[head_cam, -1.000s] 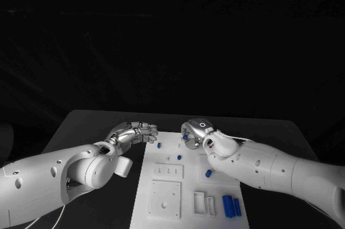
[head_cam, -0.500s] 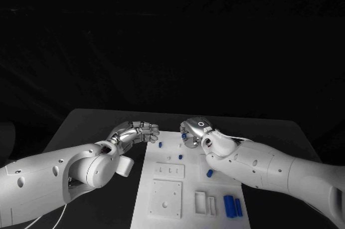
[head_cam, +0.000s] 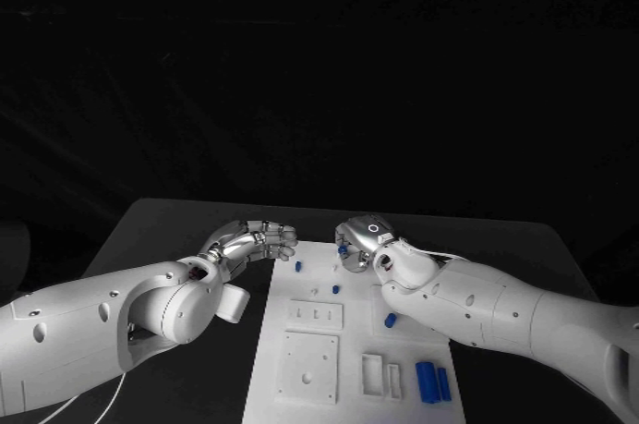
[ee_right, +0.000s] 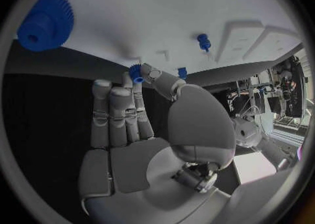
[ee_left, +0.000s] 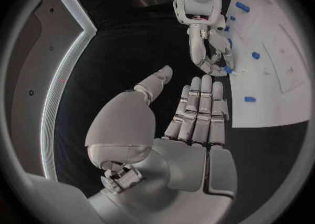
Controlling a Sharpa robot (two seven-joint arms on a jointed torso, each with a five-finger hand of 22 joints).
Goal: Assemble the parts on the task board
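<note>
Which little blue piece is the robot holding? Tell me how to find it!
Find the white task board in the middle of the black table, then go to its far end, where the right hand reaches down. The small blue gear is pinched in that hand's fingertips. The other blue pieces lie or stand on the board; this one is held.

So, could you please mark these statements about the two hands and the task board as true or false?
1. The right hand pinches a small blue part at its fingertips. True.
2. The left hand grips a blue part. False: it holds nothing, its fingers straight and close together beside the task board.
3. Two long blue parts lie side by side near the board's near right corner. True.
4. The large blue gear sits in the right hand's palm. False: it lies on the board, apart from the hand.
</note>
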